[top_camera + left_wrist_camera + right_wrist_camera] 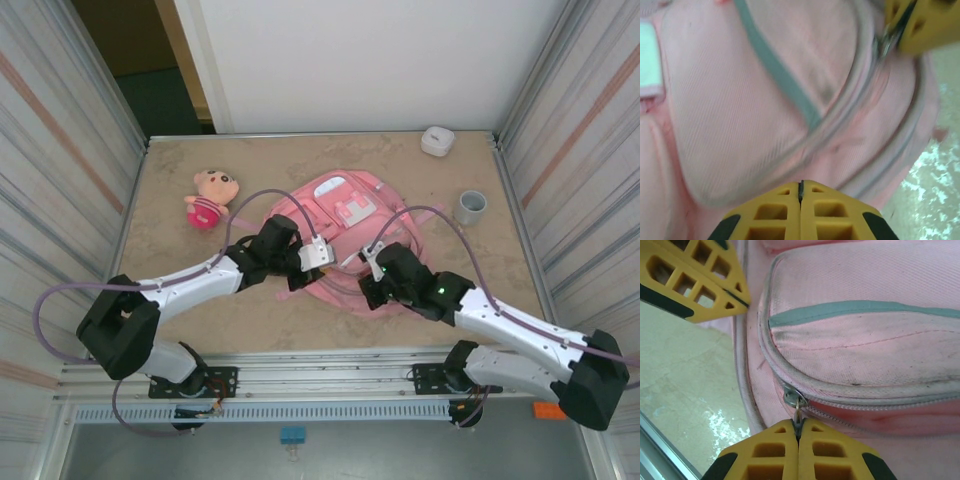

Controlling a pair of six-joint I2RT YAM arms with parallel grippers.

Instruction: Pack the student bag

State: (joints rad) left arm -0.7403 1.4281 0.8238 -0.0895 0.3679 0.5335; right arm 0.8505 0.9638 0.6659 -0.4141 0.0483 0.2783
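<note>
REMOTE DESK: The student bag, a rounded pink backpack of ribbed woven fabric with grey piping, lies flat at the middle of the marbled beige table. My right pincer, its yellow lattice-moulded fingers pressed together, pinches the small metal zip pull at the corner of a padded front pocket. My left pincer is closed too, tips together over the bag beside the right one; I cannot tell whether it catches any cloth. A soft plush doll lies left of the bag. A grey cup and a rounded white case stand to its right.
</note>
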